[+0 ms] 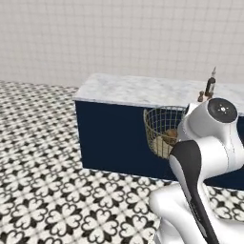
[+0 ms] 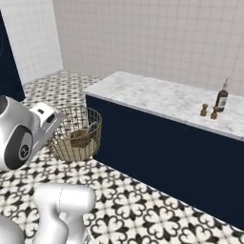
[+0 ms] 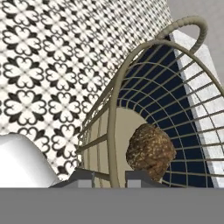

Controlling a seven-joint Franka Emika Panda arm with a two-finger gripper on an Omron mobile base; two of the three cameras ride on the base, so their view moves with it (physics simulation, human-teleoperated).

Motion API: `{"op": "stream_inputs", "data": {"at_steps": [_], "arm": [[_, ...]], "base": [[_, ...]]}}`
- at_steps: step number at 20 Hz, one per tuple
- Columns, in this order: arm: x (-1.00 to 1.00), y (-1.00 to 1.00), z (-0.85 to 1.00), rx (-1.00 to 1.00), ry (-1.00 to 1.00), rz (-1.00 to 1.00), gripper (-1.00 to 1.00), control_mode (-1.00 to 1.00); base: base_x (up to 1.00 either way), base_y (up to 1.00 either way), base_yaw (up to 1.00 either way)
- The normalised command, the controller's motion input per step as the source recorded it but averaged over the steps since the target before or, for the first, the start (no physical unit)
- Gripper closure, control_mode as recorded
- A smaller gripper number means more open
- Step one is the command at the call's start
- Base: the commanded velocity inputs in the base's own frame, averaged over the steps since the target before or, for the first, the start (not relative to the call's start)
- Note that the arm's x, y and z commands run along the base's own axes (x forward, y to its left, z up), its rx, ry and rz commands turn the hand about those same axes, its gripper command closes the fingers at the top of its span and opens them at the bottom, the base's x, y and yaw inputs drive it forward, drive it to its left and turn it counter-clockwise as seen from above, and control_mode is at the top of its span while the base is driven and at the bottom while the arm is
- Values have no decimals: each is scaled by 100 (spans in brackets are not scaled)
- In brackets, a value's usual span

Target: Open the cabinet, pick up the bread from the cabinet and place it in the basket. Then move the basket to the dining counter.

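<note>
My gripper (image 3: 110,180) is shut on the rim of the tan wire-mesh basket (image 3: 131,65), one fingertip on each side of the wire. The basket (image 1: 159,125) (image 2: 71,143) hangs off the floor, tilted, in front of the dining counter's navy face. The bread (image 3: 151,151), a round brown seeded roll, lies inside the basket (image 1: 168,136) (image 2: 81,138). Just beyond the basket, the dining counter (image 1: 138,89) (image 2: 162,97) has its white-grey marble top at about the height of the basket's rim. The wall cabinet is out of view.
A dark bottle (image 1: 210,85) (image 2: 221,96) and two small brown shakers (image 1: 201,96) (image 2: 204,110) stand at the counter's right end. A dark navy unit (image 2: 8,62) rises at the left edge. Patterned tile floor (image 1: 43,157) lies open to the left.
</note>
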Motion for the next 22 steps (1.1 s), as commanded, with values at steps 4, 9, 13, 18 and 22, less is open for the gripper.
{"op": "stream_inputs", "data": {"at_steps": [4,9,13,18,22], "arm": [[0,0,0,0,0,0,100,100],[0,0,0,0,0,0,100,100],[0,0,0,0,0,0,100,100],[0,0,0,0,0,0,100,100],[0,0,0,0,0,0,100,100]], "base": [[100,2,-32],[100,40,-44],[100,44,-38],[99,51,-25],[79,44,-23]]}}
